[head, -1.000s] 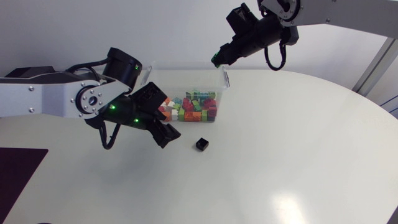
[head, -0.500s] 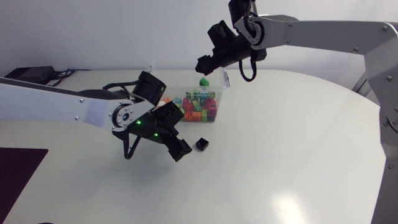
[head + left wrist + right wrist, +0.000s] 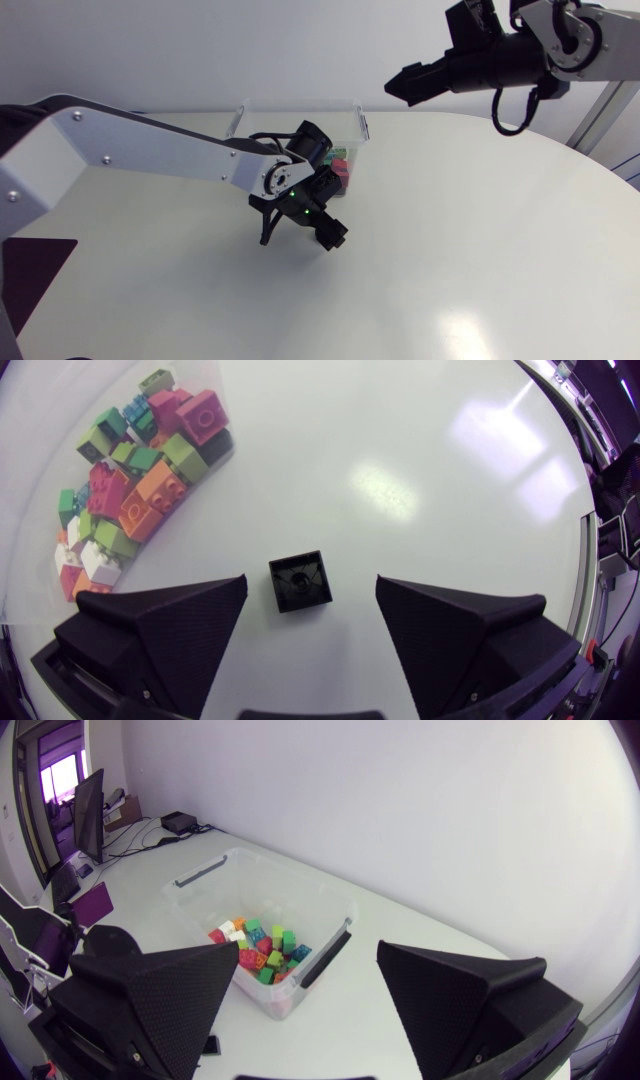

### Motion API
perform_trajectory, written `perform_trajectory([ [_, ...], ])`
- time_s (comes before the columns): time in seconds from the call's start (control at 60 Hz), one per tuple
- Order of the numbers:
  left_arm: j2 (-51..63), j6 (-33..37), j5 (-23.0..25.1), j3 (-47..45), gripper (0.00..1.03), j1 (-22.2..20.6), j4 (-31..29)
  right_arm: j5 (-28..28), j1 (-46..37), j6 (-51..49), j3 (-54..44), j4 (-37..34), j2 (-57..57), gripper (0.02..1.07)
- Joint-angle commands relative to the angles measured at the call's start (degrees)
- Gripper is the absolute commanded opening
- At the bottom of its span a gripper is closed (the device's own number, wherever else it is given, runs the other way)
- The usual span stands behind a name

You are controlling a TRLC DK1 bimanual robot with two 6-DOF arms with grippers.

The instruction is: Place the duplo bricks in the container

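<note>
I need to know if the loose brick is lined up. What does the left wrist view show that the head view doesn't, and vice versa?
Left wrist only: the black brick on the table, between the fingers of the open left claw and touching neither. Head only: the right claw, away from the container. Both: the coloured bricks in the container.

I read the counter (image 3: 480,250) as smooth, glossy white, showing glare. Container (image 3: 300,102): clear plastic. Bricks (image 3: 150,490): shiny moulded plastic. Left end effector (image 3: 310,588) and right end effector (image 3: 308,950): matt black.
</note>
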Motion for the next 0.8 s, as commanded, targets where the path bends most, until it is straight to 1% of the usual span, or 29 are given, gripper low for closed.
perform_trajectory([
  [0.0, 3.28, -2.17, -1.28, 3.84, 0.85, -0.52, -3.19, -1.93, -1.89, 0.78, -4.88, 0.77, -3.59, 1.03],
  [0.067, 4.51, -2.78, -1.98, 5.77, 0.85, -0.70, -5.74, -2.81, -3.03, 0.52, -7.78, 0.77, -6.40, 1.03],
  [0.1, 5.12, -3.48, -2.07, 6.56, 0.81, -0.70, -6.62, -3.42, -3.91, 0.25, -9.19, 0.77, -7.81, 1.03],
  [0.117, 5.91, -4.01, -2.25, 7.71, 0.78, -0.61, -8.11, -3.77, -4.17, 0.25, -9.71, 0.77, -8.51, 1.03],
  [0.2, 7.76, -4.89, -2.51, 10.52, 0.78, -0.43, -11.01, -5.09, -5.84, 0.17, -12.09, 0.51, -10.89, 1.03],
  [0.417, 10.22, -6.56, -2.51, 14.04, 0.63, -0.70, -12.77, -7.11, -8.13, -0.45, -18.15, -0.55, -17.04, 1.03],
  [0.483, 11.19, -7.44, -2.60, 15.35, 0.55, -0.96, -14.97, -7.38, -8.57, -1.06, -20.26, -1.43, -19.94, 1.03],
  [0.5, 11.19, -7.53, -2.60, 15.35, 0.54, -0.96, -15.06, -7.38, -8.57, -1.24, -20.96, -1.60, -20.91, 1.03],
  [0.517, 11.63, -7.70, -2.77, 15.71, 0.50, -1.14, -15.67, -7.38, -8.66, -1.42, -21.32, -1.87, -21.43, 1.03],
  [0.567, 12.24, -8.23, -2.86, 16.14, 0.42, -1.14, -16.46, -7.29, -8.66, -2.03, -22.63, -2.66, -23.63, 1.03],
  [0.683, 13.03, -8.67, -2.95, 17.11, 0.37, -1.22, -17.17, -7.20, -8.74, -3.44, -25.54, -4.86, -28.55, 1.03],
  [0.783, 13.65, -8.76, -2.95, 17.99, 0.34, -1.40, -18.57, -7.55, -10.59, -4.67, -28.26, -6.35, -32.42, 1.03],
])
